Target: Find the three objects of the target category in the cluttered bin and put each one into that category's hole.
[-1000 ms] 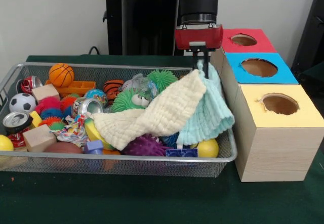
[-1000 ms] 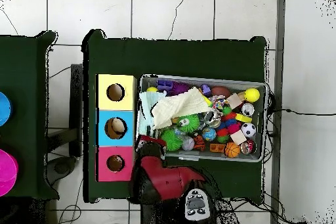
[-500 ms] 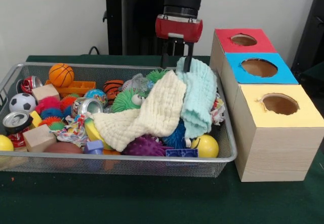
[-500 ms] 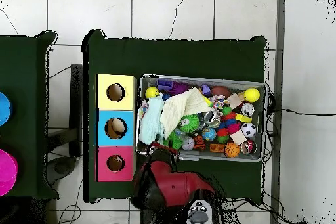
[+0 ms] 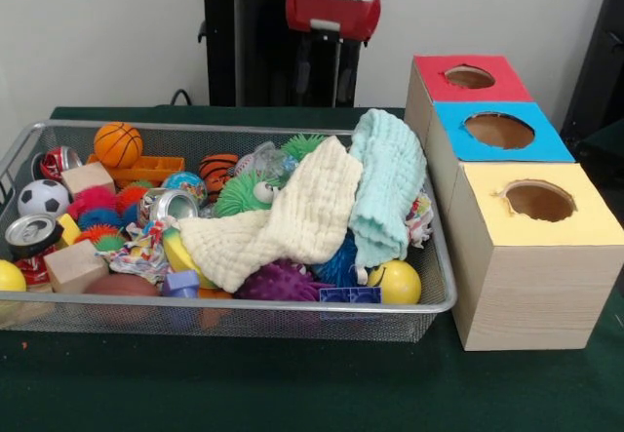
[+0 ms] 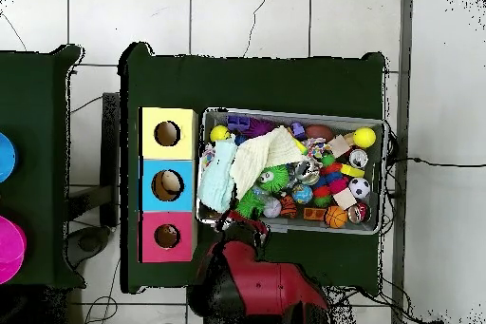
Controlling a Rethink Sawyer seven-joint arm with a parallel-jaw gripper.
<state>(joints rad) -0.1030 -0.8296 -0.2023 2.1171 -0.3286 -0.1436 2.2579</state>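
- One wide silver wire-mesh bin (image 5: 444, 300) fills the table's middle, and I see it packed rim to rim; the only open room for moving is the air above the heap and the dark green table (image 5: 292, 393) strip at the near side.
- Beside the bin's right end, touching or nearly so, stands the pale wooden box (image 5: 526, 295); its round red-surround hole (image 5: 469, 77) sits farthest from the camera, unobstructed from above.
- Two cloths have changed: the mint-green waffle cloth (image 5: 388, 183), lifted a moment ago, now lies dropped beside the cream waffle cloth (image 5: 292, 217) at the bin's right end. I judge it still covers much of what I must search.
- My red-bodied gripper (image 5: 325, 86) has risen clear of the pile, above the bin's far rim; its fingers hang spread apart, holding nothing.
- Of the three small orange toy figures I pick out only a striped orange piece (image 5: 218, 171) near the far middle, and cannot confirm it; the rest stay hidden.
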